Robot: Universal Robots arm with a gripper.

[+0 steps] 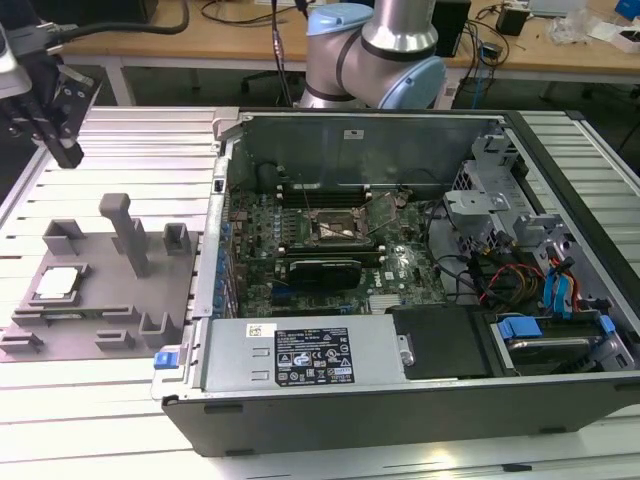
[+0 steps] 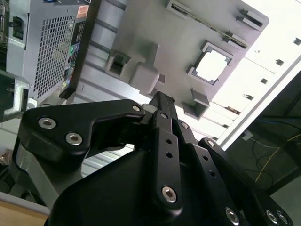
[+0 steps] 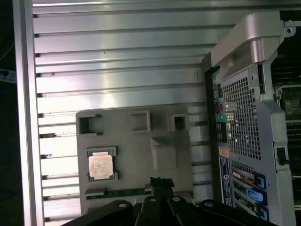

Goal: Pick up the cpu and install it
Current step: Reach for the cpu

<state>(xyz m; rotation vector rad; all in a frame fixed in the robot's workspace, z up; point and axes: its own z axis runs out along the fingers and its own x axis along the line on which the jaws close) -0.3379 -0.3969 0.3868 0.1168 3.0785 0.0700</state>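
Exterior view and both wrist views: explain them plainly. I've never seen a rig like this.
The exterior view looks from off the machine at a robot arm standing behind an open computer case on a slatted metal table. Its claw, the black grasping part, hangs shut and empty near a grey holder tray. The two wrist views come from cameras riding on the arm, looking past the claw. The cpu, a small silvery square chip, lies in the tray, not yet picked up.

Silvery cpu (image 1: 57, 282), grey tray (image 1: 112, 300), blk gripper (image 1: 68, 155), green mobo (image 1: 402, 266).
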